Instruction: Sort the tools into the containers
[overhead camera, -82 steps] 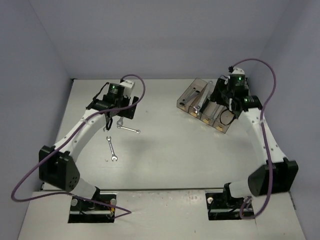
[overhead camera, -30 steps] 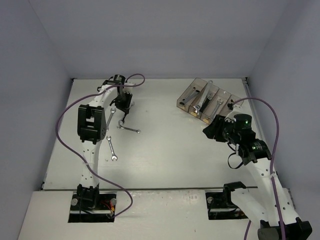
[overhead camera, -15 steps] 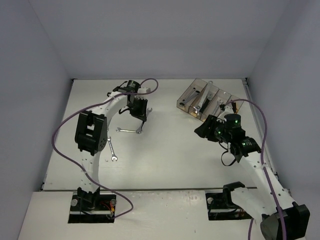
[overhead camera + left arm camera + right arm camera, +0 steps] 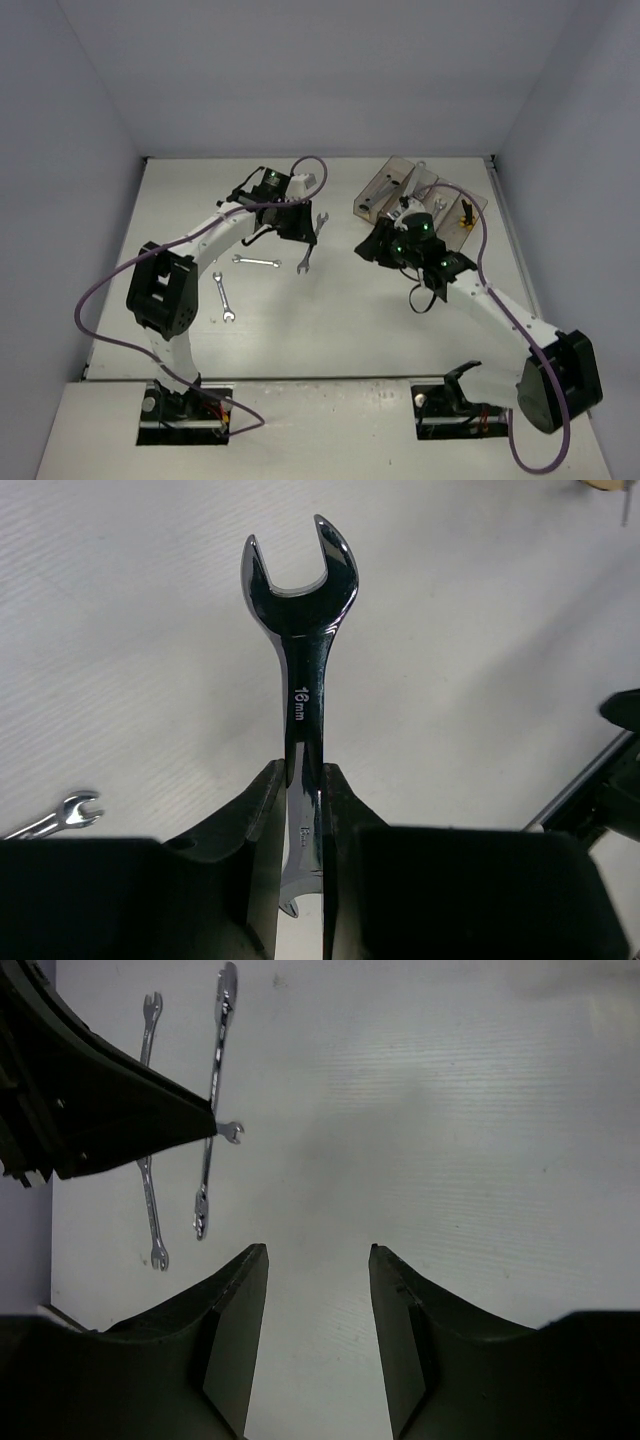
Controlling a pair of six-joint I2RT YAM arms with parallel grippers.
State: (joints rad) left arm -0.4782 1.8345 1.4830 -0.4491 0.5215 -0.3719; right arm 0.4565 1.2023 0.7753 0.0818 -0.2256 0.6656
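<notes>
Over your white table, the big wrench hangs mid-table, clamped by its shank in your left gripper. A small wrench and a shorter wrench lie to its left. The bins sit far right. Your right gripper hovers near them, jaws apart and empty.

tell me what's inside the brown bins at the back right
You can see silver wrenches and a yellow-handled driver in the bins; the right arm covers their near ends, hiding anything there.
</notes>
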